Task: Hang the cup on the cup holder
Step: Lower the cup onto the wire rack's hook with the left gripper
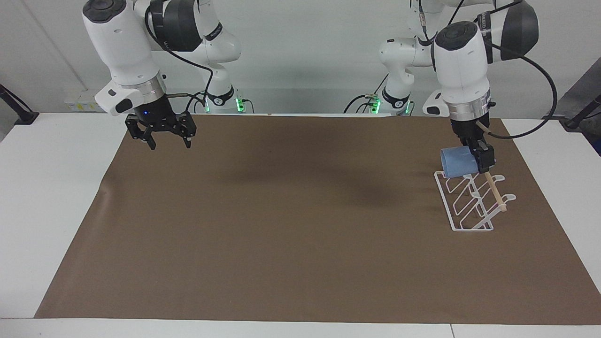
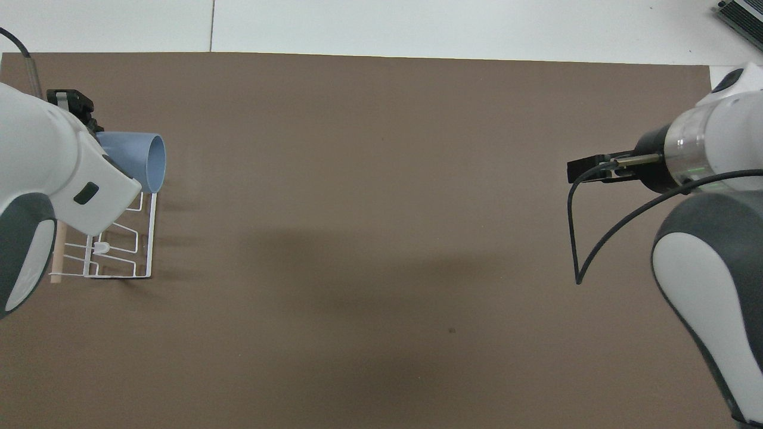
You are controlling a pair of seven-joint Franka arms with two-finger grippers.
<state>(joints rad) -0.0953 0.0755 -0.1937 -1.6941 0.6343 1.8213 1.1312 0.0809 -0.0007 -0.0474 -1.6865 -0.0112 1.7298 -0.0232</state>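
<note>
The light-blue cup (image 1: 456, 163) (image 2: 136, 159) lies on its side in the air, mouth toward the right arm's end of the table. My left gripper (image 1: 483, 161) is shut on its base end, and in the overhead view my own arm hides most of that gripper. The cup hangs high up by the end of the white wire cup holder (image 1: 471, 205) (image 2: 121, 251) that is farther from the robots. Whether cup and wire touch I cannot tell. My right gripper (image 1: 167, 141) (image 2: 583, 170) hangs open and holds nothing, over the mat's corner at the right arm's end.
A brown mat (image 1: 281, 225) covers most of the white table (image 1: 47, 197). The cup holder stands on the mat near its edge at the left arm's end. A black cable (image 2: 575, 238) loops down from the right arm's wrist.
</note>
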